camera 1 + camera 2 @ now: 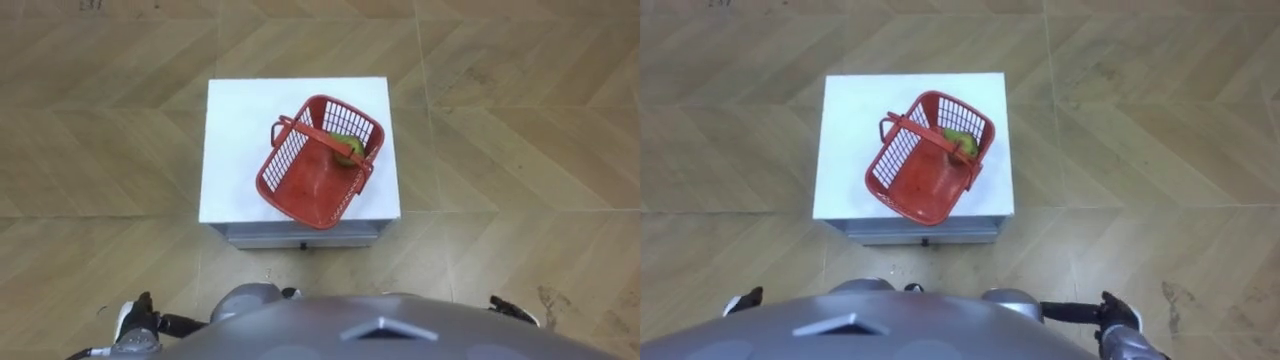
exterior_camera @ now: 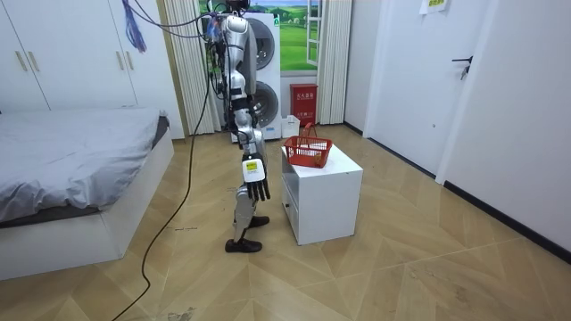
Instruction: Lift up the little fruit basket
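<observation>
**Basket on the worktop, both hands low at the robot's sides**

The red plastic lattice-walled fruit basket (image 1: 322, 160) sits on the white box-shaped worktop (image 1: 240, 150), in the centre of the left eye view, turned at an angle to the worktop's edges and lying toward its right half. Its hoop handle (image 1: 300, 130) stands up across the top, which leaves it open to a grasp from above. A green-yellow round fruit (image 1: 345, 148) rests inside, against the wall at the basket's upper right. That load off to one side may tip the basket a little when it hangs from the handle.

The robot stands upright at the near side of the worktop, facing it, as the room view shows. The basket rests on the worktop and no hand touches it.

The left hand (image 1: 135, 325) shows at the lower left of the left eye view, down beside the body; whether it is open or curled cannot be told there. The right hand (image 2: 256, 183) hangs beside the thigh in the room view, fingers straight and pointing down, holding nothing. The basket lies ahead of and above both hands, well apart from each. This would fit a robot about to reach, or one that has set the basket back down.
</observation>
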You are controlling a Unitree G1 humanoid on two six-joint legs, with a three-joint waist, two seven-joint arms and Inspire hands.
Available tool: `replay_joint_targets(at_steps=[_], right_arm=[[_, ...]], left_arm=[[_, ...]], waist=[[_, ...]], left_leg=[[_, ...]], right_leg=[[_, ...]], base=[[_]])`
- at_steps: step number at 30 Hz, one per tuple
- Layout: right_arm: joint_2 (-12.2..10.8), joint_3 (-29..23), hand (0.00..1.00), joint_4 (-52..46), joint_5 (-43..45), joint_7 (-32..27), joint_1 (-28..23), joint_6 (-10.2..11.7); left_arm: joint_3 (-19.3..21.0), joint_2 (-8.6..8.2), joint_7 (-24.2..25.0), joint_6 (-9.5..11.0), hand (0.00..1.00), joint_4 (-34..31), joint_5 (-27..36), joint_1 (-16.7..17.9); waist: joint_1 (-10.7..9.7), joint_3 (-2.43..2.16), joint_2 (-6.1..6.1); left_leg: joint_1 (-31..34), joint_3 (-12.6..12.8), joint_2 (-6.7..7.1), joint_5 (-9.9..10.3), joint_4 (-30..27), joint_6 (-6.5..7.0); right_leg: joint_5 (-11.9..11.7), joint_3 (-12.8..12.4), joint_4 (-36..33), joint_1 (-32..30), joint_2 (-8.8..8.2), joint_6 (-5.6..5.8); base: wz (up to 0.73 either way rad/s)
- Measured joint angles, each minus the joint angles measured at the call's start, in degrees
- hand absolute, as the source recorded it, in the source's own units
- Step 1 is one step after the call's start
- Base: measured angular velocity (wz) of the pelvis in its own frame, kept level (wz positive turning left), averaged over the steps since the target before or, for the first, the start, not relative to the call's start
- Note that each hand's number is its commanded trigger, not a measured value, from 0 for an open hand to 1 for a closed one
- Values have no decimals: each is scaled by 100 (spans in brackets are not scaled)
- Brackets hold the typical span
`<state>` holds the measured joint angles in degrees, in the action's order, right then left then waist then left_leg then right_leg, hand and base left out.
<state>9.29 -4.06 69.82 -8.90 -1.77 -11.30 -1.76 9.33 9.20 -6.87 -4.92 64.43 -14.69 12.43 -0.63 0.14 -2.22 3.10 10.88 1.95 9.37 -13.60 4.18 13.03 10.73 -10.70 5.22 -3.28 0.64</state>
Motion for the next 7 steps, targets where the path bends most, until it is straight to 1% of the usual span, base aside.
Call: replay_joint_targets(at_steps=[1, 3, 4, 5, 7], right_arm=[[-2, 4, 0, 43, 195, 3, 0, -87], [-1, 25, 0, 158, 521, 3, 5, -163], [-2, 42, 0, 213, 695, 4, -3, -238], [-2, 41, 0, 251, 811, 0, -1, -321], [-2, 41, 0, 294, 1000, -2, 4, -363]], left_arm=[[0, -22, 33, -59, 0, 2, -72, 11], [0, -55, 87, -156, 0, 18, -98, 19], [-1, -77, 120, -213, 0, 32, -112, 18], [-4, -100, 141, -236, 0, 33, -112, 15], [-5, -142, 146, -269, 0, 30, -112, 13]], waist=[[4, 4, 16], [16, 18, 46], [44, 20, 66], [47, 22, 68], [43, 40, 81]], left_leg=[[-4, 0, 0, 0, -1, -1], [-36, 6, -2, 7, 1, -7], [-76, 13, -9, 19, 0, -14], [-85, 14, -14, 27, -5, -18], [-79, 14, -13, 26, -12, -18]], right_leg=[[0, -20, -1, 4, 4, 0], [0, -63, 2, 35, 8, 0], [0, -61, 0, 65, 13, 0], [2, -59, 2, 77, 17, -2], [13, -84, 7, 77, 17, -19]], base=[[0], [-2], [-3], [0], [0]])
